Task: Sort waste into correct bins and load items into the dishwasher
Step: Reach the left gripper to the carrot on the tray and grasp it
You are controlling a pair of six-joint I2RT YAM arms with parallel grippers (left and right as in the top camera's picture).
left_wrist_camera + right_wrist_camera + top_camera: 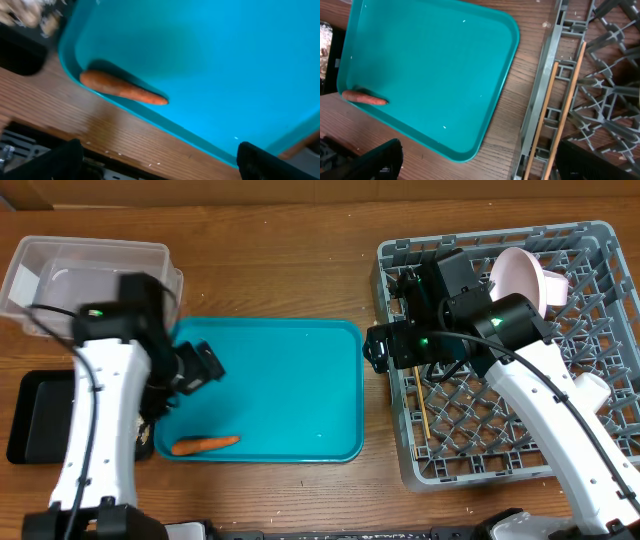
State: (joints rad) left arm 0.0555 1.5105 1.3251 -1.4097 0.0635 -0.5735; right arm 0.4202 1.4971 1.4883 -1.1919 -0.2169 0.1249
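Note:
An orange carrot [205,444] lies in the teal tray's [290,340] front left corner; it also shows in the left wrist view [122,88] and the right wrist view [364,98]. My left gripper [200,368] is open and empty above the tray's left side, its fingers [160,162] apart from the carrot. My right gripper [378,348] is open and empty between the tray and the grey dish rack [400,430]. Two chopsticks [560,110] lie in the rack's left edge. A pale pink bowl [520,275] and a white cup [590,390] sit in the rack.
A clear tub [90,260] stands at the back left. A black tray [40,415] sits at the left edge, partly hidden by my left arm, with pale scraps [30,12] in it. The table's front edge is close below the teal tray.

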